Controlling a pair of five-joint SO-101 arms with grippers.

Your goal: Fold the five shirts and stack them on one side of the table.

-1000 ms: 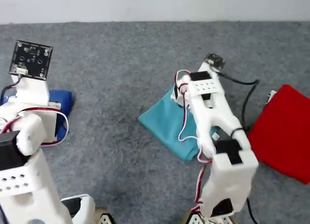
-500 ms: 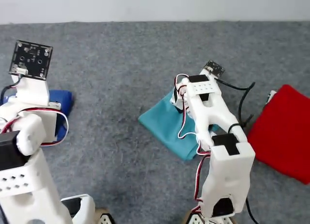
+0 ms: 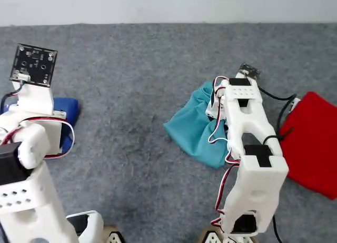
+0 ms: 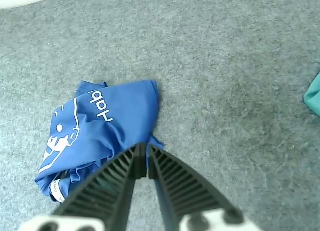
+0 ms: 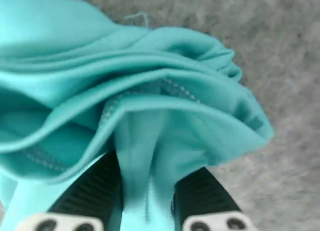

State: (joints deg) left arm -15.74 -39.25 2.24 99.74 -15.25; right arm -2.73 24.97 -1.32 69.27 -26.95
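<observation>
Nearest you, both arm bases sit at the front edge of the table [image 3: 131,69], your left arm [image 3: 26,164] at the left side and your right arm [image 3: 253,164] right of the middle. Your right arm stretches away from you over the teal shirt [image 3: 192,130]. Your right claw [image 5: 145,166] is clamped on that shirt. In the right wrist view a fold of teal cloth runs between the two black fingers [image 5: 95,186], and the rest bunches in thick ridges just beyond them. From above, the teal shirt is a crumpled heap on the grey table, partly under the arm, with most of it to the arm's left.

Just right of that arm lies the red shirt [image 3: 310,143], flat and roughly square. It is near the teal one, but the arm covers the gap, so you cannot tell whether they touch.

On your left, the left claw [image 4: 146,153] has its jaws pressed together, tips over the near edge of the blue shirt [image 4: 100,126]. You cannot tell whether they touch the cloth. The blue shirt is loosely folded, white print up, at the table's left side, well apart from the teal one. Farther off, the grey table runs on to a pale wall [image 3: 168,6].
</observation>
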